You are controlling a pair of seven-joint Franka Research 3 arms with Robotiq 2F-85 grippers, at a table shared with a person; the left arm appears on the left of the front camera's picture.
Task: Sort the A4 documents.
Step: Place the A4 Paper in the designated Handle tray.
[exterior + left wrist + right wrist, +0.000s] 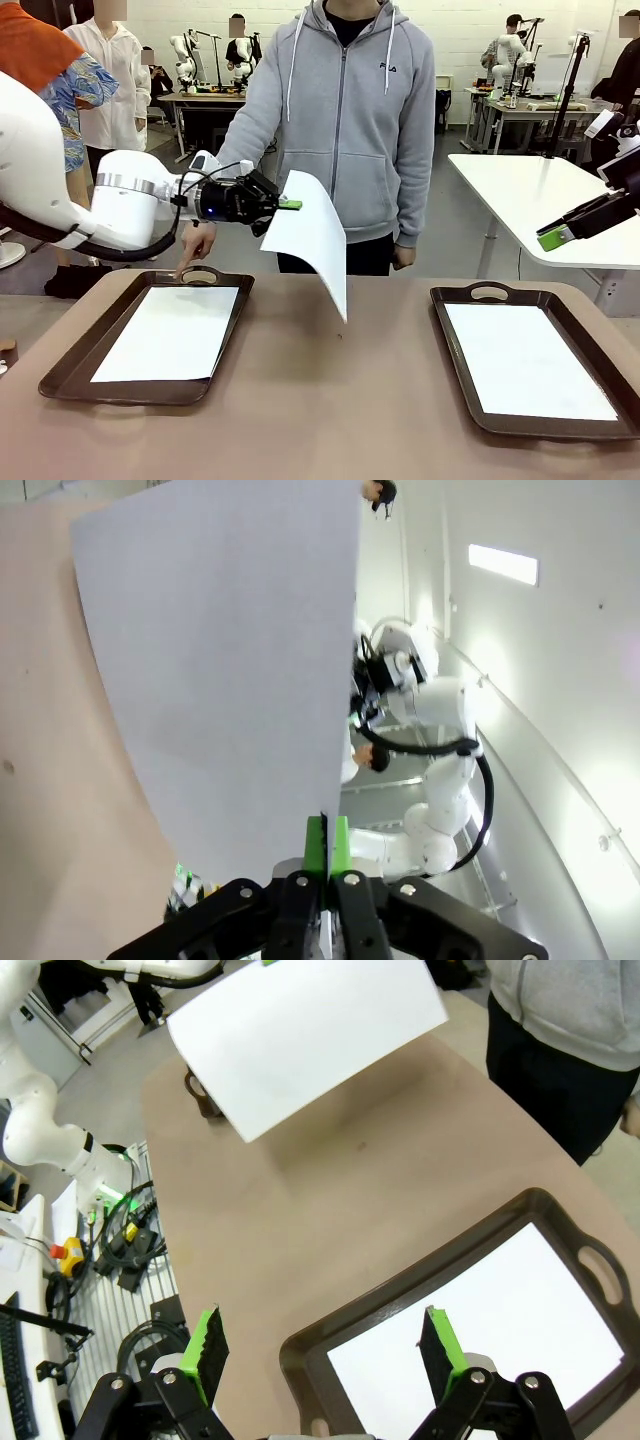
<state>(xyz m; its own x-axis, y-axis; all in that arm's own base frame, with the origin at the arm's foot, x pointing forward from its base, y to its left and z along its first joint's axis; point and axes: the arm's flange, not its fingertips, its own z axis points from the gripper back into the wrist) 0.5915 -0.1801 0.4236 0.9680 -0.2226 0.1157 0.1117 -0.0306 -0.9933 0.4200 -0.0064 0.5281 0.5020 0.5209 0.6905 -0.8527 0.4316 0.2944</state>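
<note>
Front view: three A4 sheets, one pinched by left tool (pixel 288 204), two trays (pixel 60 372), right tool (pixel 556 238) released.

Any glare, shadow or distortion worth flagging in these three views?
Front view: even lighting, sharp; the held sheet casts only a faint shadow on the table. Left wrist view: rolled sideways, ceiling lights blown out at right, the sheet looks greyish, in shade. Right wrist view: wide-angle bending at the edges, a soft shadow under the sheet, no glare on the tray.

bare table (pixel 330 400) between 2 trays (pixel 70 362), hanging sheet (pixel 315 240) overhead
</note>
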